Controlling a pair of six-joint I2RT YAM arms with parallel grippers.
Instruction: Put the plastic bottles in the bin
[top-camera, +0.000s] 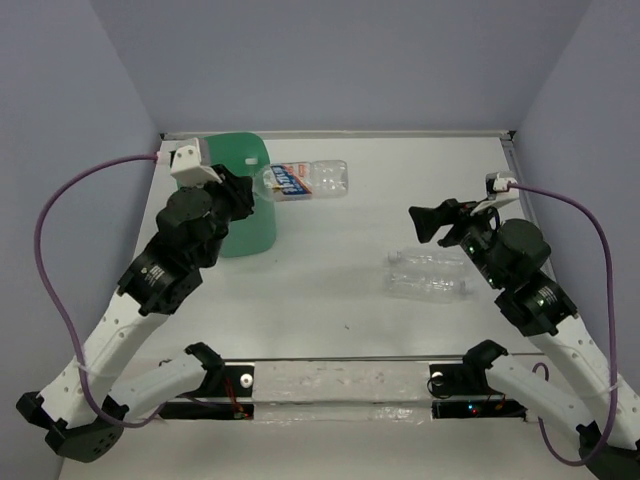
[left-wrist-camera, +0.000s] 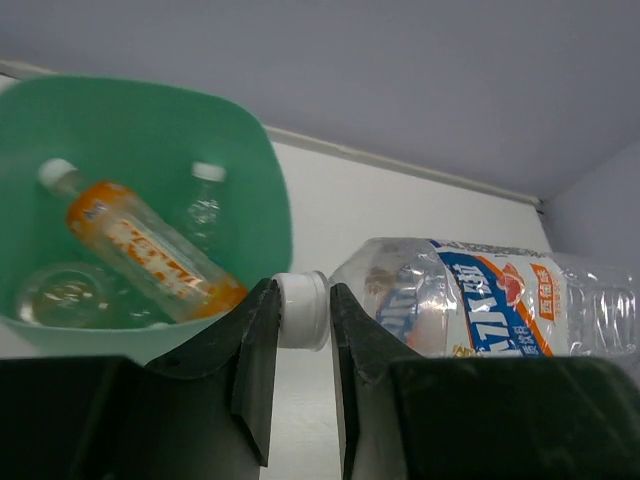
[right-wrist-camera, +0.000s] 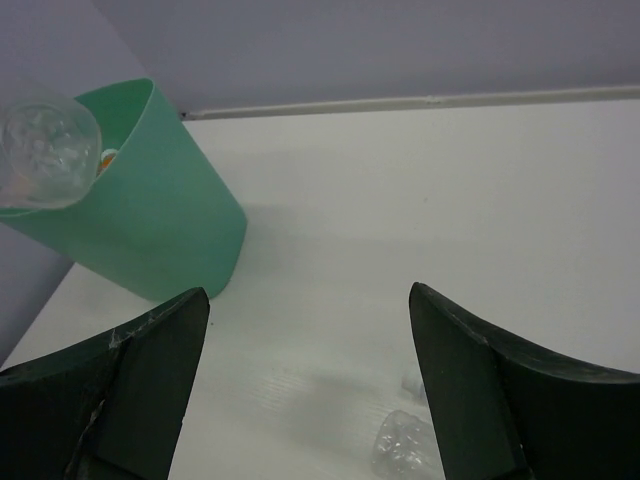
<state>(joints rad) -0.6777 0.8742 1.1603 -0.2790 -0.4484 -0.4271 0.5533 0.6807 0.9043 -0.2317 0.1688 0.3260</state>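
**Left hand pinching a bottle by its cap beside the bin; right hand open**

Far left on the tabletop (top-camera: 330, 300) stands the mint-green bin (left-wrist-camera: 140, 120). Inside it I see an orange bottle (left-wrist-camera: 140, 250) lying slantwise with its white cap toward the back. A small clear bottle (left-wrist-camera: 203, 210) with a white cap sits behind it, and another clear bottle (left-wrist-camera: 65, 295) lies low at the front left.

My left hand (left-wrist-camera: 300, 295) is just right of the bin's rim. Its two fingers are clamped on the white cap (left-wrist-camera: 303, 315) of a clear bottle with a blue-white label (left-wrist-camera: 480, 300). That bottle lies level, cap toward the bin and body stretching away to the right. From my right wrist its round base shows up at the height of the bin's rim, so it is off the tabletop.

Further right, two clear bottles lie on their sides on the tabletop, one (top-camera: 425, 262) just behind the other (top-camera: 428, 287), close together.

My right hand (right-wrist-camera: 308, 295) hangs above the tabletop, high over that pair. Its fingers are spread wide, with nothing between them.
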